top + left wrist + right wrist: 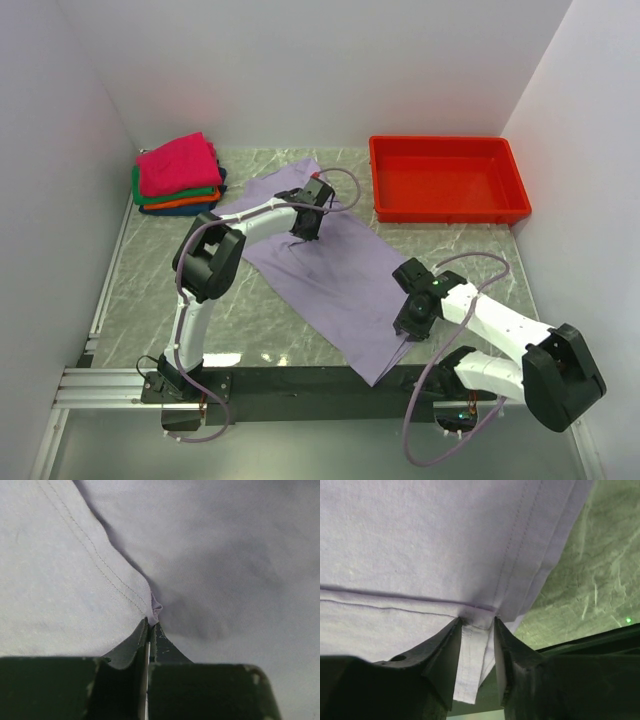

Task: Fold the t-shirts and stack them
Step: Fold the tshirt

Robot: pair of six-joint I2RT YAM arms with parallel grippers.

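Sprawling across the veined marble table (150, 290), the soft lilac t-shirt (330, 280) lies between the folded stack (178, 172) and glossy red tray (450, 212). Left wrist: left gripper (151, 622) clamps tight on a stitched fold. Right wrist: right gripper (475, 622) straddles the doubled hem, half-open.

Soft, matt cloth there on the lavender t-shirt (330, 275), fine stitching along its hem. The desk (150, 290) is smooth, marble-veined, faintly shiny. The red tray (450, 214) looks like glossy plastic.
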